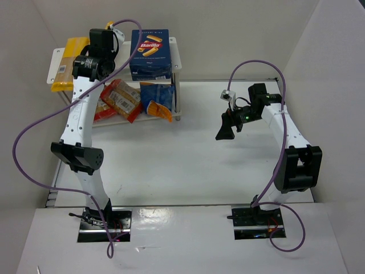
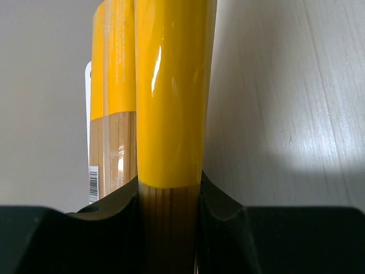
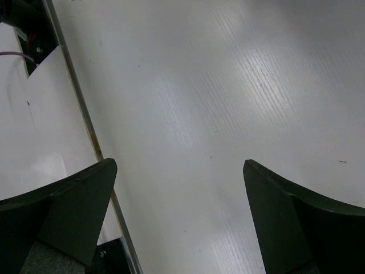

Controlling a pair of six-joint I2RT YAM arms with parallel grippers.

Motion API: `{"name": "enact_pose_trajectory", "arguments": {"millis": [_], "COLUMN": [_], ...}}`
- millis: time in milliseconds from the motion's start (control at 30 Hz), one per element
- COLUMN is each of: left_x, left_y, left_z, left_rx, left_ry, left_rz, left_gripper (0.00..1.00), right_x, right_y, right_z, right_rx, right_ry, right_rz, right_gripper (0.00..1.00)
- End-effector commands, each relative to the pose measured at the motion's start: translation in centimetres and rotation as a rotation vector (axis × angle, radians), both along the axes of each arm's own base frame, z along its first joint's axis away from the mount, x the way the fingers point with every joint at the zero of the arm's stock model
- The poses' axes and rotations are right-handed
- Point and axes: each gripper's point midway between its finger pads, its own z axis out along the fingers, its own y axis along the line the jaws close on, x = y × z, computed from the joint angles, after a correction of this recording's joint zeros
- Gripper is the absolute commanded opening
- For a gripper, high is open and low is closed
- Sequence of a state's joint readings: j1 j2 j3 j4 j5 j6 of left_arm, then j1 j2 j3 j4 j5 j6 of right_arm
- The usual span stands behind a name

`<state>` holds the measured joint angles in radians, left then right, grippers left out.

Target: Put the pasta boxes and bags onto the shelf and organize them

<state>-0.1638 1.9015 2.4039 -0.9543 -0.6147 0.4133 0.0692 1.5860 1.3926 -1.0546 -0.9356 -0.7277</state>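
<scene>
The shelf [image 1: 176,54] stands at the far left of the table [image 1: 188,165], the Barilla box [image 1: 150,52] on its top board; the left gripper [image 2: 169,200] is clamped on one spaghetti bag [image 2: 171,103] over that board's left end, just beside the second spaghetti bag [image 2: 113,85]; best to lay it flat, parallel and flush, before releasing; the right gripper [image 3: 179,188] hangs wide apart, empty.

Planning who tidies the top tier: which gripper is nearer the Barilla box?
Left. The left gripper, shut on a spaghetti bag, is at the top tier just left of the Barilla box; the right gripper hangs open over the table, far to its right.
</scene>
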Motion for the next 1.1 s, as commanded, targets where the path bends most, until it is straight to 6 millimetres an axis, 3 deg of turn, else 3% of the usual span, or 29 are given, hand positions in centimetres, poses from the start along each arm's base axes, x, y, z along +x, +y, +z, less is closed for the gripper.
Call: {"name": "enact_pose_trajectory", "arguments": {"millis": [0, 233, 633, 800, 1067], "left_x": [-0.1, 0.1, 0.6, 0.6, -0.2], "left_y": [0.5, 0.1, -0.6, -1.3, -4.0], "left_z": [6.0, 6.2, 5.9, 5.8, 5.8], "left_rx": [-0.05, -0.066, -0.116, -0.163, -0.258], "left_ry": [-0.228, -0.234, -0.228, -0.221, -0.193], "left_rz": [0.032, 0.018, -0.027, -0.075, -0.213], "left_gripper": [0.35, 0.65, 0.91, 0.99, 0.99], "right_x": [-0.9, -0.9, -1.1, -1.1, -1.0], "right_y": [0.4, 0.3, 0.3, 0.3, 0.3], "right_z": [1.2, 1.1, 1.1, 1.1, 1.4], "right_rx": [0.02, 0.011, 0.011, 0.011, 0.012], "right_ry": [-0.031, -0.032, -0.032, -0.032, -0.052], "right_rz": [0.024, 0.021, 0.021, 0.021, 0.021], "right_gripper": [1.0, 1.0, 1.0, 1.0, 1.0]}}
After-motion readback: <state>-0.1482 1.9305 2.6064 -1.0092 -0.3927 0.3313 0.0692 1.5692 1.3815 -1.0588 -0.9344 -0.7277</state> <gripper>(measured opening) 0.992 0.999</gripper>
